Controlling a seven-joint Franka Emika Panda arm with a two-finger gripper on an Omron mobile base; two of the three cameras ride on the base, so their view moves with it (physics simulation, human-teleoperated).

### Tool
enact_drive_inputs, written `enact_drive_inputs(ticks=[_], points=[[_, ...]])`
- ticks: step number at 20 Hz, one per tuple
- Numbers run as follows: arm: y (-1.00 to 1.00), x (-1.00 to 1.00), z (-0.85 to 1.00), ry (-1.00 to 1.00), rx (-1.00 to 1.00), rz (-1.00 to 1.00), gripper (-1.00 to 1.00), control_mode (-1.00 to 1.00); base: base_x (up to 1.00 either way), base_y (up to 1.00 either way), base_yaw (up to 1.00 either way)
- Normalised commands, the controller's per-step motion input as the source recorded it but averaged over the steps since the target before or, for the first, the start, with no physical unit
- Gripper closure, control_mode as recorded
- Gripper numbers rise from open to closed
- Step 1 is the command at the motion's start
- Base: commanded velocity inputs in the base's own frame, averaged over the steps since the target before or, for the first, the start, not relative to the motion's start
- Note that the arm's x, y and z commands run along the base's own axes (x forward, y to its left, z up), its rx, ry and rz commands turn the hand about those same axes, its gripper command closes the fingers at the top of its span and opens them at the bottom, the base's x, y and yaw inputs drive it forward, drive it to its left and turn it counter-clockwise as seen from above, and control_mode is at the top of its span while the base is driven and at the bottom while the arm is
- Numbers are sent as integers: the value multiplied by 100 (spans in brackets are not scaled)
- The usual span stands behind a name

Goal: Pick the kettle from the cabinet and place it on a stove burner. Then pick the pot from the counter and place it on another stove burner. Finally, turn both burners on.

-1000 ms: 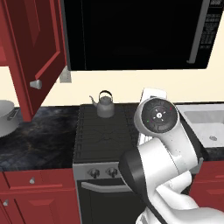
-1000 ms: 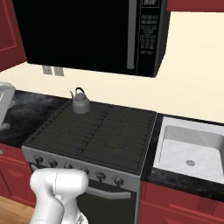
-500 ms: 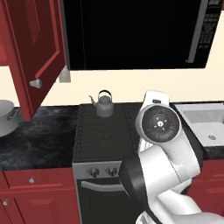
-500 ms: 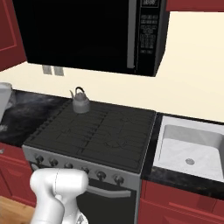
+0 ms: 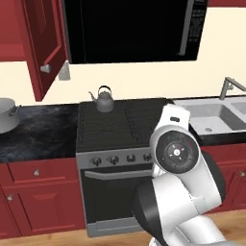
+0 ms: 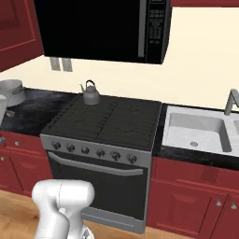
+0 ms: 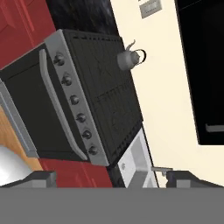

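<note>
1. Our gripper (image 7: pixel 109 177) is open and empty, well apart from the stove.
2. The pot (image 5: pixel 6 114) waits on the counter (image 5: pixel 38 132) at left; probably heavy, rigid, slippery, so we take one rim handle.
3. The kettle (image 5: pixel 104 99) stands on the far-left stove burner.

Kettle (image 7: pixel 127 59) stood on a far-left stove burner (image 7: pixel 101 65); knob row (image 7: pixel 75 100) along near front; sink corner (image 7: pixel 131 164), apparently, at right.
</note>
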Motion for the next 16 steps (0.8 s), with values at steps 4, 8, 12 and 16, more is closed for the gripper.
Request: enact_drive_inputs(ticks=[4,8,12,16], points=[[0,0,0,0,0,0,-100,100,-63,33,-16],[0,0,0,0,0,0,-100,100,-44,62,-13],[0,0,0,0,0,0,-100,100,-37,71,-11],[0,0,0,0,0,0,-100,100,-27,89,-11]])
